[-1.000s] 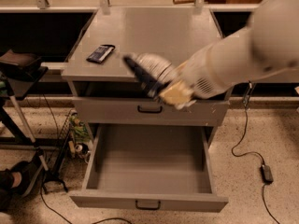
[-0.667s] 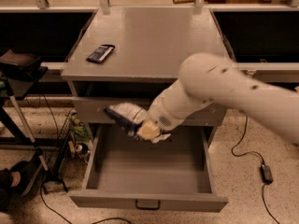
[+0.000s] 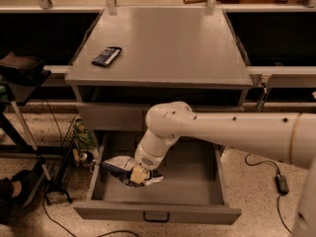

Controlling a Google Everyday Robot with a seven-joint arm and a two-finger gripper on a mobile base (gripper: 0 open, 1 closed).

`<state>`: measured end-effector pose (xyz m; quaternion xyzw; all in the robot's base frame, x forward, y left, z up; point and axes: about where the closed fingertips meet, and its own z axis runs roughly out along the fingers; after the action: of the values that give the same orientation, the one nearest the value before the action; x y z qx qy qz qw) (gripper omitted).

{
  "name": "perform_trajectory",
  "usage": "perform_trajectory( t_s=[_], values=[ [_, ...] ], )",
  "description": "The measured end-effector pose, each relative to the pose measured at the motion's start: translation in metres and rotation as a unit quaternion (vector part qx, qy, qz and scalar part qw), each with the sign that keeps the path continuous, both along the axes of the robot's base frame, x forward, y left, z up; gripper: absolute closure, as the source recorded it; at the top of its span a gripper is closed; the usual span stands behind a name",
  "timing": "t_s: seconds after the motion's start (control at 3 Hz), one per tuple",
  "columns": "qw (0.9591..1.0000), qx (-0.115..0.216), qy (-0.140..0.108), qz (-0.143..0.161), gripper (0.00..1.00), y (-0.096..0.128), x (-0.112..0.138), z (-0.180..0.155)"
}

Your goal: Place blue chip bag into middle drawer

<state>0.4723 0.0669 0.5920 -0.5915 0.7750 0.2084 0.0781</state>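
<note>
The blue chip bag (image 3: 120, 168), crinkled dark blue and white foil, is held inside the open middle drawer (image 3: 192, 184), low over the left part of its grey tray. My gripper (image 3: 137, 175) is at the end of the white arm that reaches down from the right; it is shut on the bag's right end. The drawer's front panel with a small black bar handle (image 3: 156, 216) is at the bottom of the view.
A smaller flat dark-blue packet (image 3: 106, 56) lies on the cabinet top (image 3: 168, 43) at the left. A closed drawer front (image 3: 106, 117) sits above the open one. A black stand (image 3: 22, 78) and cables are on the floor to the left; a cable and adapter (image 3: 281, 182) lie at right.
The arm has swung down and to the left, carrying the bag from in front of the top drawer down into the open drawer's left side.
</note>
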Motion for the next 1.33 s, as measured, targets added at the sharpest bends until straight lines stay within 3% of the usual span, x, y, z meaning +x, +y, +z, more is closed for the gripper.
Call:
perform_trajectory(
  t_s=[0.33,0.67,1.33],
  values=[
    [0.9994,-0.017,0.022,-0.022,1.0,0.017,0.002,-0.037],
    [0.9968,-0.04,0.029,-0.062,1.0,0.029,0.012,-0.065],
    [0.9807,-0.073,0.05,-0.174,0.58,0.034,0.04,-0.101]
  ],
)
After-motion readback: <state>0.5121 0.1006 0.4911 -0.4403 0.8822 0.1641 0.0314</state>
